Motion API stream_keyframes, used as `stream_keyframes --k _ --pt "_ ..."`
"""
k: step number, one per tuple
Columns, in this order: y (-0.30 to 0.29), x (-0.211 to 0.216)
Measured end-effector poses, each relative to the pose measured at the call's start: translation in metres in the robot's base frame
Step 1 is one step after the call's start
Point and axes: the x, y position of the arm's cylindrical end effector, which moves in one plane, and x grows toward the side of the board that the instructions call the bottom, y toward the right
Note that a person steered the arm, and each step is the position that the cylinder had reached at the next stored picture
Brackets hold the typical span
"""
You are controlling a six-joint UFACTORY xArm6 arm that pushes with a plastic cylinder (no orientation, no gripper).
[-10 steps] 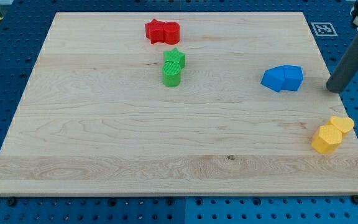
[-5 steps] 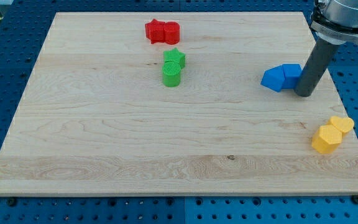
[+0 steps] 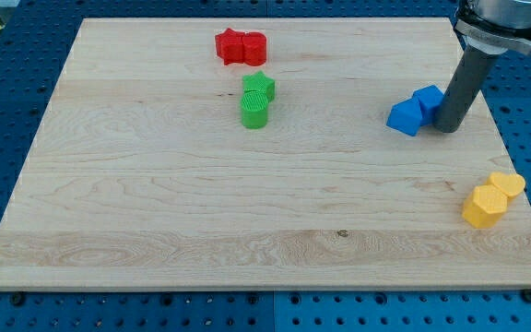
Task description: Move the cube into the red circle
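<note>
My tip [image 3: 447,127] rests on the board at the view's right, touching the right side of the blue cube [image 3: 429,100]. A second blue block [image 3: 404,117] lies against the cube's lower left. The red circle [image 3: 255,46] is at the view's top centre, touching a red star-like block [image 3: 231,46] on its left. The cube is far to the right of the red circle.
A green star [image 3: 260,86] and a green cylinder [image 3: 253,109] stand together below the red pair. Two yellow blocks [image 3: 491,198] sit near the board's right edge at lower right. The wooden board [image 3: 155,203] lies on a blue perforated table.
My tip moved left from off the board's right edge to the blue cube and has pushed the cube slightly up and left, turning it against the other blue block.
</note>
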Motion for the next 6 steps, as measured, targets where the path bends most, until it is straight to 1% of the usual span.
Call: stream_keyframes --k 1,2,3,4,5,6 --pt "-0.002 -0.008" --pt "-0.016 -0.029" --pt "-0.028 -0.035" --pt "-0.017 -0.047" --pt "-0.022 -0.055" --pt "-0.06 -0.065"
